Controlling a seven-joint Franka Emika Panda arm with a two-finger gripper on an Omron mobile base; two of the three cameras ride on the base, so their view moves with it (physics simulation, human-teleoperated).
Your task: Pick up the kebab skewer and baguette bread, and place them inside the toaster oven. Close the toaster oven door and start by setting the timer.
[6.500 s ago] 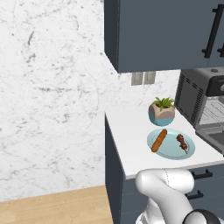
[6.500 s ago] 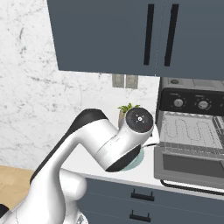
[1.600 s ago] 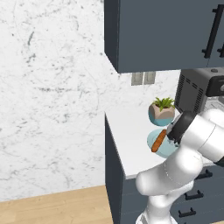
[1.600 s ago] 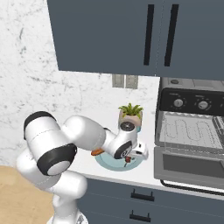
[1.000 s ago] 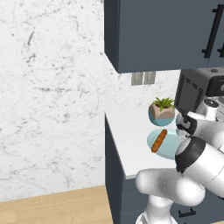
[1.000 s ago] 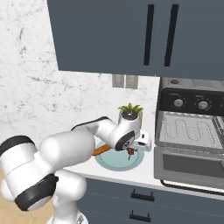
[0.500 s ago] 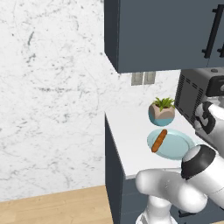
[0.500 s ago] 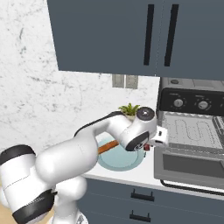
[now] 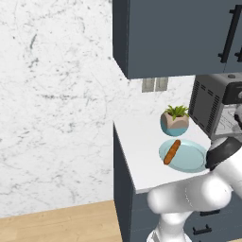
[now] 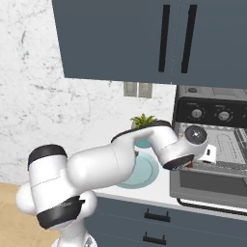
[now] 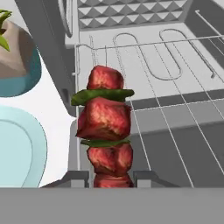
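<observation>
My jaws are clamped on the kebab skewer of red chunks and green slices [image 11: 105, 127]. It hangs over the front edge of the dark boxy toaster oven's [image 11: 144, 26] wire rack [image 11: 175, 83]. The orange-brown baguette [image 9: 171, 151] lies on the light-blue plate [image 9: 189, 160].

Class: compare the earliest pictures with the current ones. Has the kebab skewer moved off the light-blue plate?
Yes. The kebab skewer, held in the tool, has left the plate beside the baguette and now hangs over the toaster oven rack.

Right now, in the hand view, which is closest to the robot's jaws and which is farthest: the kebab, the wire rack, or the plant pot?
1. Kebab skewer: held right in the jaws.
2. Wire rack: just beyond and to the right, inside the toaster oven.
3. Plant pot: far off at the upper left.
</observation>
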